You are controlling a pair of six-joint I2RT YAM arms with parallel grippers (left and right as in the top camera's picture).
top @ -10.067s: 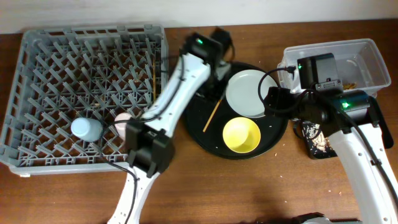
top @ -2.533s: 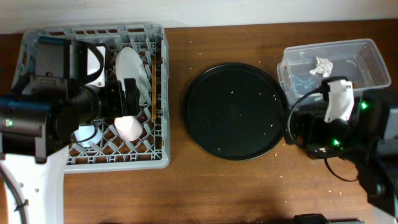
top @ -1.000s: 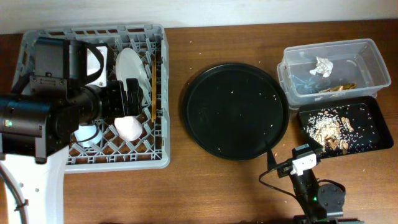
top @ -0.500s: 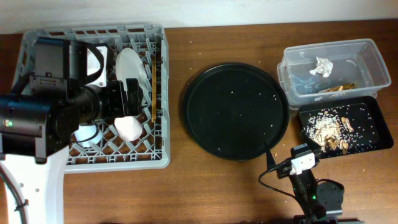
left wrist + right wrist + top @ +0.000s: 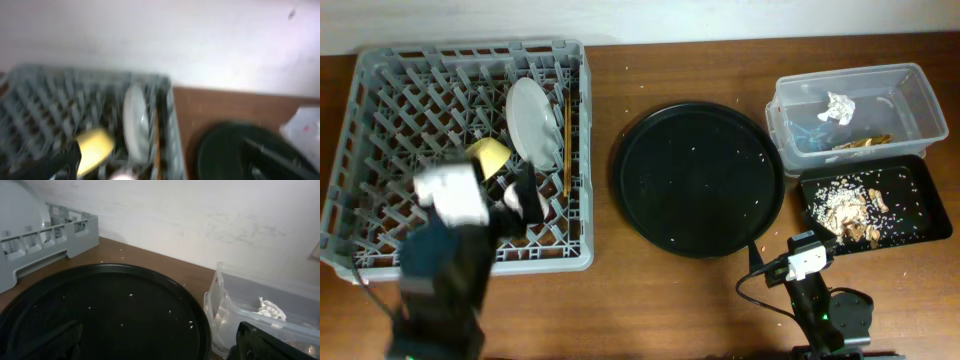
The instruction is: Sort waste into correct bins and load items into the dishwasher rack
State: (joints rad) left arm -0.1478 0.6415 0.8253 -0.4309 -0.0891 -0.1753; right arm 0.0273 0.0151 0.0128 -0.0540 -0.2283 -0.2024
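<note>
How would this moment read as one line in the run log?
dishwasher rack: white plate, yellow bowl, chopsticks in | clear tub: tissue, brown sticks | shallow tray: crumbs | round tray: only specks | right gripper: open | left arm: blurred

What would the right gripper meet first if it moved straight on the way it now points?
The large round black tray is just ahead of the right gripper, below its open jaws; height is unclear, so it might meet the tray or might pass over.
</note>
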